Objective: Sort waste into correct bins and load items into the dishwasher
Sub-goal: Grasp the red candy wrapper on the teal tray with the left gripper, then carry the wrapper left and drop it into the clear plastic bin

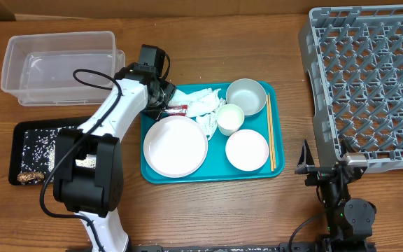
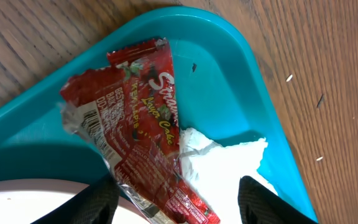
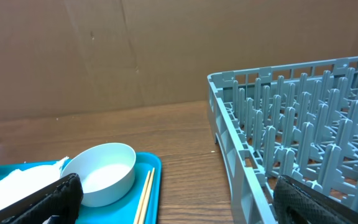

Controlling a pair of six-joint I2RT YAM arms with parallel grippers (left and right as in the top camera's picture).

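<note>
The left gripper (image 2: 179,205) hangs low over the far-left corner of the teal tray (image 2: 222,81), its fingers (image 2: 98,205) set fairly wide apart and holding nothing. They straddle the lower end of the red-and-white snack wrapper (image 2: 135,118), which lies flat on the tray floor with its tail over a crumpled paper napkin (image 2: 219,168) and beside the rim of the large plate (image 2: 30,199). This stance doesn't suit a pinch on the wrapper alone (the napkin sits between the fingers too and could be caught along with it). Beyond the tray stand the clear tub (image 1: 58,66), with nothing in it, and the black tray (image 1: 14,150), which holds food scraps (image 1: 44,143); the wrapper probably goes in the tub. The right gripper (image 3: 179,208) waits fully spread and holding nothing, facing the bowl (image 3: 107,171) and chopsticks (image 3: 145,196), with the dish rack (image 3: 303,124) just beside it.
</note>
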